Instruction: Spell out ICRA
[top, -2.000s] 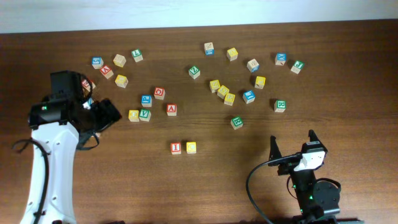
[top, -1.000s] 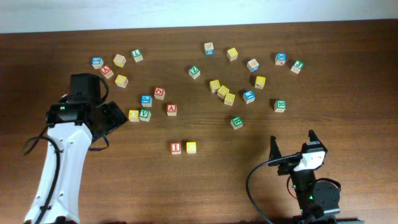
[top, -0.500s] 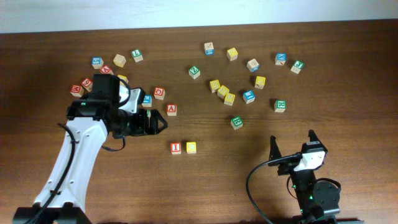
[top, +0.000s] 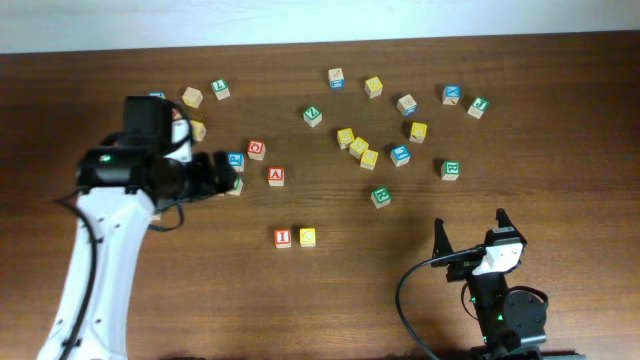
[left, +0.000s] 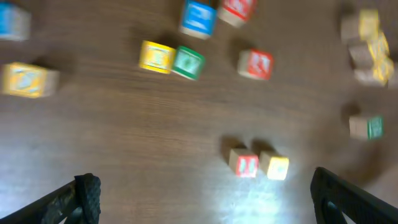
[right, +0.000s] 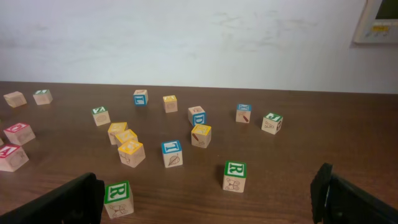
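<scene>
The red "I" cube (top: 283, 238) and the yellow "C" cube (top: 307, 237) stand side by side, with a small gap between them, at the table's middle front. They also show blurred in the left wrist view, "I" (left: 244, 165) and "C" (left: 274, 167). The red "A" cube (top: 276, 175) (left: 255, 65) stands above them. Two green "R" cubes show: one (top: 380, 197) (right: 118, 199) nearer the middle, one (top: 450, 170) (right: 234, 176) further right. My left gripper (top: 220, 172) (left: 208, 205) is open and empty, left of the "A". My right gripper (top: 470, 232) (right: 208, 205) is open and empty at the front right.
Several other letter cubes lie scattered over the back half of the table: a group at the far left (top: 192, 97), a yellow cluster (top: 357, 147) at the centre right, and a yellow-green pair (left: 171, 60) by my left gripper. A white wall (right: 186, 37) rises behind the table.
My left arm swung right toward the middle cubes, then drew back up and left over the last half second. The cubes and the right arm have not moved.
</scene>
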